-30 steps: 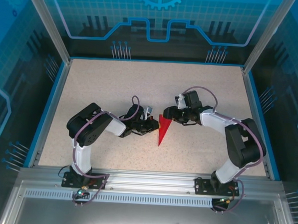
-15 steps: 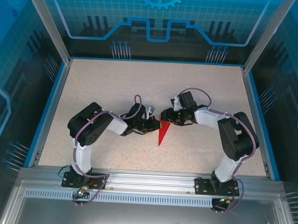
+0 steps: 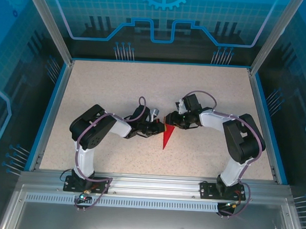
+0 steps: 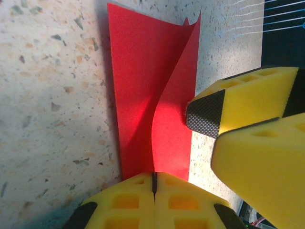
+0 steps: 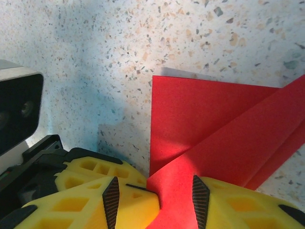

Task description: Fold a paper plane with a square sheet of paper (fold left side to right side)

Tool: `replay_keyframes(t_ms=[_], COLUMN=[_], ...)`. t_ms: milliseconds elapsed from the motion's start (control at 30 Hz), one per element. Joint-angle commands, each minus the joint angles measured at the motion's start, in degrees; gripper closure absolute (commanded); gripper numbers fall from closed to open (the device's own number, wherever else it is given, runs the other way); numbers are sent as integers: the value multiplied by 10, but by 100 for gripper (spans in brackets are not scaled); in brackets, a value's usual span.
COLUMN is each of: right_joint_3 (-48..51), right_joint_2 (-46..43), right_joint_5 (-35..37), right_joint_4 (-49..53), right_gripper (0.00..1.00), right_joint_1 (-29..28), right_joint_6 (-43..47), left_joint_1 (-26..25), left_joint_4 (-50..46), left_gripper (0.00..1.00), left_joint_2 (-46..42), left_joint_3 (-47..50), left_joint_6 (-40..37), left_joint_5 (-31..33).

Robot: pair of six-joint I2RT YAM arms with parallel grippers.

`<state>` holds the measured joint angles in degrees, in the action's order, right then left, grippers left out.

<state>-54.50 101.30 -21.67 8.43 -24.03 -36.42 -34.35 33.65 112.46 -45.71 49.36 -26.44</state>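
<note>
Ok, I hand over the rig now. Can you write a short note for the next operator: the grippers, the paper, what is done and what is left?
Left gripper: shut on one edge of the red paper, where a flap curves up.
Right gripper: part open over the edge of the paper, not clamping it.
Paper: mid-table, between both grippers, a narrow shape with its point toward the arm bases.
Done: the sheet is already creased to a point.
Left: bring the left side over to the right and press it flat; the flap is raised, not flat.
</note>
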Motion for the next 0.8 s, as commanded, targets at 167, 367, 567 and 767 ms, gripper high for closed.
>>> replay_keyframes(t_ms=[167, 367, 567, 767], right_joint_3=[-12, -10, 0, 24], right_joint_2=[26, 37, 48, 46], right_joint_5=[15, 21, 31, 40], right_joint_4=[23, 25, 39, 51], right_gripper=[54, 54, 56, 57], right_joint_1=[-7, -5, 0, 10], right_joint_6=[2, 4, 3, 3], left_joint_1=[-15, -14, -14, -13], left_joint_4=[-53, -52, -44, -51], left_gripper=[100, 100, 100, 91], left_joint_2=[31, 35, 24, -16], left_joint_3=[-3, -1, 6, 17], left_joint_6=[-10, -6, -5, -7], left_joint_5=[21, 23, 18, 16])
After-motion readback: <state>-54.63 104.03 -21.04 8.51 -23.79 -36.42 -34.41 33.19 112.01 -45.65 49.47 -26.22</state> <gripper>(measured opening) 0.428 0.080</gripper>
